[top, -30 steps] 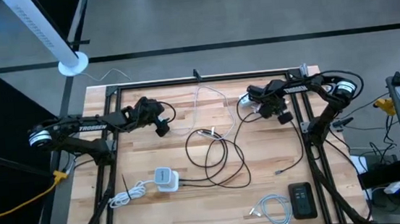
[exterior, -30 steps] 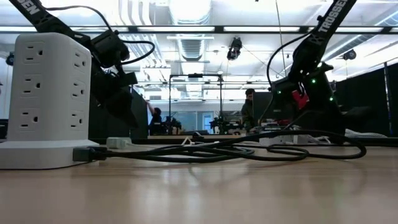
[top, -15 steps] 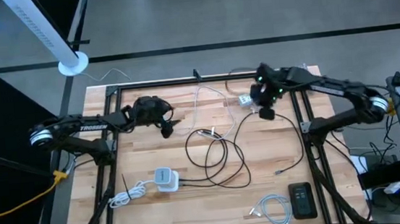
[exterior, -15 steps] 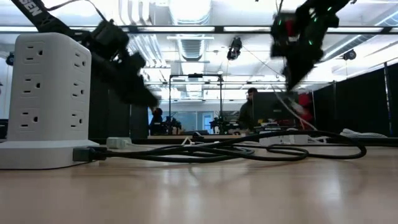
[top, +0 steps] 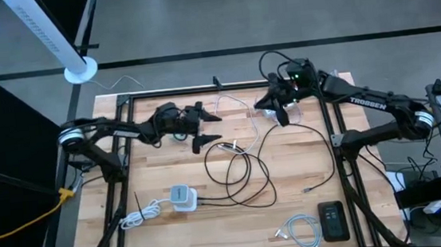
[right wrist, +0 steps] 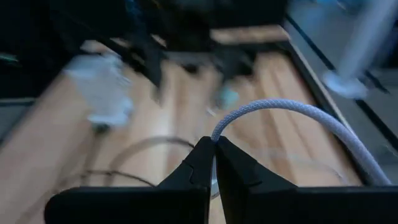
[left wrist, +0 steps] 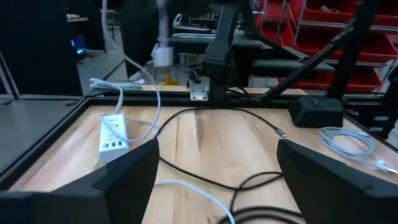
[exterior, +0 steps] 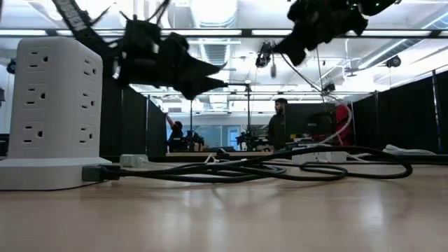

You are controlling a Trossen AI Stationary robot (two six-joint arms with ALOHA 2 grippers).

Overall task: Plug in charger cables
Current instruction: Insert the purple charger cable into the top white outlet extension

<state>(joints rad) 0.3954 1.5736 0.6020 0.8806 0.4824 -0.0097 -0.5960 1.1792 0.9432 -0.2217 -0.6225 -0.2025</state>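
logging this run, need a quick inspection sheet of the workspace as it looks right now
surface: wooden table, black frame round it
job's things: black cable looped mid-table; white cable in right gripper; coiled white cable at near edge
clutter: white cube adapter, black device, white power strip, tower power strip
grippers: left gripper open, above the table; right gripper shut on white cable, raised at far edge
cables: loose, partly overlapping
surroundings: person far behind table; red shelving

black cable between adapter, phone.
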